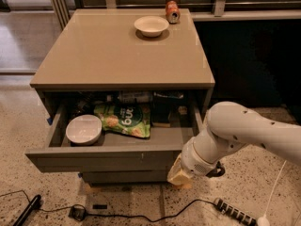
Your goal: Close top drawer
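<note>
The top drawer (103,161) is a wide grey drawer with a flat front panel, pulled well out of the cabinet. Inside it lie a white bowl (83,129) at the left and a green snack bag (123,120) in the middle, with dark items behind them. My gripper (179,176) hangs at the end of the white arm (240,135), down by the drawer front's right end, just below and in front of it.
The cabinet top (117,55) bears a white bowl (151,26) and a can (172,11) at the back. Lower drawer fronts (124,177) sit under the open one. Cables, a power strip (234,212) and a black object (27,209) lie on the speckled floor.
</note>
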Controlling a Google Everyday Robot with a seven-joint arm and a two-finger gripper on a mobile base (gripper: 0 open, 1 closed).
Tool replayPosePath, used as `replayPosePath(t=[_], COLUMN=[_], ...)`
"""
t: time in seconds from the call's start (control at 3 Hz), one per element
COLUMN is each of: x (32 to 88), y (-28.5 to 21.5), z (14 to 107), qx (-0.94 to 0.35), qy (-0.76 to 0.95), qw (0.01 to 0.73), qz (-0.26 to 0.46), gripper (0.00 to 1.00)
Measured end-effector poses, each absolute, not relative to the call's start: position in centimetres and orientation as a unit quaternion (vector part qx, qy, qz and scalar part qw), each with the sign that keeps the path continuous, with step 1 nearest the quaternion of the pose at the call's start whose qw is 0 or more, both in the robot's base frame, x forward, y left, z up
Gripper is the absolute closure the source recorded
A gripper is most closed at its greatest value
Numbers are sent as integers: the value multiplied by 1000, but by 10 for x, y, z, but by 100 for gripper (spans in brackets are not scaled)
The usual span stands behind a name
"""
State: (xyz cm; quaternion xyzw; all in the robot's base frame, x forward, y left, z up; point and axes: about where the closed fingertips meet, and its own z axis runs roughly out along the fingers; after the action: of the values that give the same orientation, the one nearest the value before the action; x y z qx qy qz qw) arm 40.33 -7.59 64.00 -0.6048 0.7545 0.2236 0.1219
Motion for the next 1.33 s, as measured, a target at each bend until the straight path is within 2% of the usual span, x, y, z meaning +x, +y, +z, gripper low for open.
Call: replayPosePath(t=[0.33, 0.67, 1.0, 1.33], x=[403, 403, 403, 403], y=[-76, -76, -76, -76], z=[640, 640, 640, 640], qx=[-605, -605, -605, -605], qy=[755, 754, 754, 754], qw=[122, 122, 122, 122], qz=[224, 224, 224, 224], gripper=[7, 0, 0, 18])
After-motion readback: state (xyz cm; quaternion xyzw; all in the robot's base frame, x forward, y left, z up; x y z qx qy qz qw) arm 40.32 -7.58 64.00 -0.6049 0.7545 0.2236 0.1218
